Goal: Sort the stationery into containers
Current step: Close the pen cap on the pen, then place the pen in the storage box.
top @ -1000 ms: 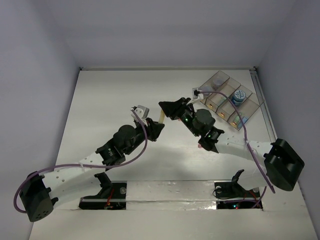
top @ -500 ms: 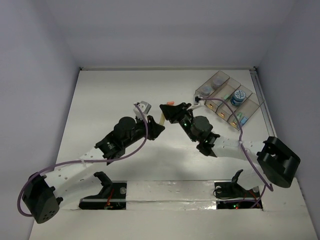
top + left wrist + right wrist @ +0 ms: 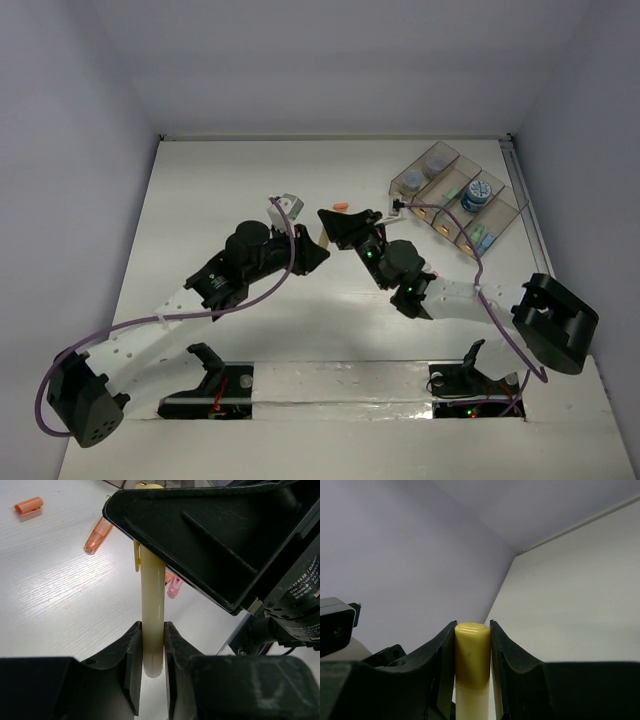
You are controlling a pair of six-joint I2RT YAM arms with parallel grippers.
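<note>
Cream plastic is pinched at both ends. My left gripper [image 3: 152,631] is clenched on the bare tail of the pen [image 3: 151,592], and my right gripper [image 3: 472,630] is clamped on its yellow cap [image 3: 472,655]. I judge this to be a hand-over or a cap pull, held mid-table and well apart from the containers [image 3: 505,193]. Compared with a second ago, both grips and the pen's position look unchanged, but my right arm has swung left, uncovering an orange stub [image 3: 342,208] on the table [image 3: 200,200].
</note>
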